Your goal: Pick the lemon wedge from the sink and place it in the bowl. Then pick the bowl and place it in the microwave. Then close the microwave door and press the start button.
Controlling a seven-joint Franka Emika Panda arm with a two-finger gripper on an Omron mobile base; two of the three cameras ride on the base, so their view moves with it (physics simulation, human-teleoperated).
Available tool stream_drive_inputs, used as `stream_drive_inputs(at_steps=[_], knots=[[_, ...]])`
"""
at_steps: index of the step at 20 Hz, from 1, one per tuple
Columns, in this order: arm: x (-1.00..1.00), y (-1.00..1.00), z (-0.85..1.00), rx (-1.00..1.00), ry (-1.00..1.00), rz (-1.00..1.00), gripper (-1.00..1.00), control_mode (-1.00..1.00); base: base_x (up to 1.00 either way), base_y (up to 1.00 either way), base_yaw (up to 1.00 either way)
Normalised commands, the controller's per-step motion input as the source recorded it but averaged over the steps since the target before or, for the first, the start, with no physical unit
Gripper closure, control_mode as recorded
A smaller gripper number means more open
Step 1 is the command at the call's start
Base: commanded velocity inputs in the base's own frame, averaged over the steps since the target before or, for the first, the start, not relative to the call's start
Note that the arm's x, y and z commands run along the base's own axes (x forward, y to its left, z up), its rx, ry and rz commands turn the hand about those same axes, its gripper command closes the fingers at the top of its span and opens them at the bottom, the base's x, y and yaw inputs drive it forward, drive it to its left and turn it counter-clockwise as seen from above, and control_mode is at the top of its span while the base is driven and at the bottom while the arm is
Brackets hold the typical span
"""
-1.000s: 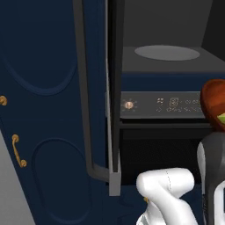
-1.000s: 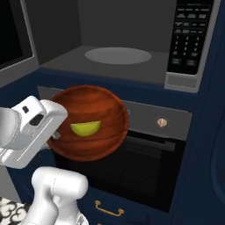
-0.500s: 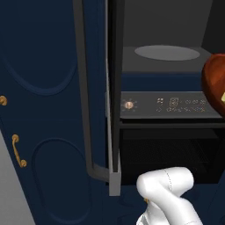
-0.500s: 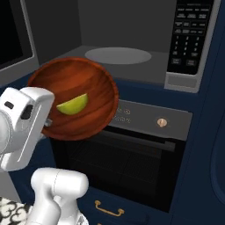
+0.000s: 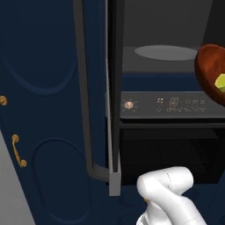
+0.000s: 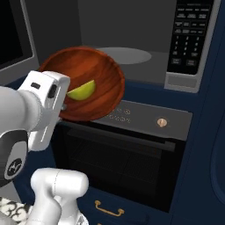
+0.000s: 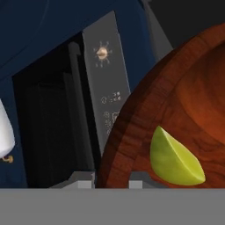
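My gripper (image 6: 65, 105) is shut on the near rim of the reddish-brown bowl (image 6: 99, 83). It holds the bowl tilted in the air, in front of the oven's control strip and the lower part of the microwave (image 6: 132, 39) opening. The yellow-green lemon wedge (image 6: 82, 90) lies inside the bowl. In the hand view the bowl (image 7: 184, 101) rim sits between my gripper (image 7: 112, 178) tips, with the lemon wedge (image 7: 173, 159) close by. In the left base view the bowl (image 5: 211, 72) and lemon wedge (image 5: 221, 82) sit at the right edge. The microwave door (image 5: 112, 88) stands open, seen edge-on. The sink is out of view.
A grey turntable (image 6: 125, 55) lies on the microwave floor and a keypad panel (image 6: 191, 39) is at its right. Below is the oven with a lit control strip (image 5: 167, 104) and knob (image 6: 162, 122). Navy cabinet doors with brass handles (image 5: 17, 151) stand to the left.
The bowl, with the wedge in it, has risen from in front of the oven door to about the level of the control strip and the microwave's lower edge. The grip is unchanged.
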Motion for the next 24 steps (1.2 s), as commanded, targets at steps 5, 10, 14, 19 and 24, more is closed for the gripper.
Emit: stream_drive_inputs(at_steps=[5,10,14,19,24], knots=[[0.56,0.00,0.02,-0.05,0.00,0.00,1.00,-1.00,0.00,0.00,0.00],[0.59,-0.05,0.00,-0.04,0.00,0.00,1.00,-1.00,0.00,0.00,0.00],[0.56,-0.17,0.10,-0.02,0.00,0.00,1.00,-1.00,0.00,0.00,0.00],[0.48,-0.03,0.12,-0.06,0.00,0.00,1.00,-1.00,0.00,0.00,0.00],[0.47,-0.04,0.20,-0.06,0.00,0.00,1.00,-1.00,0.00,0.00,0.00]])
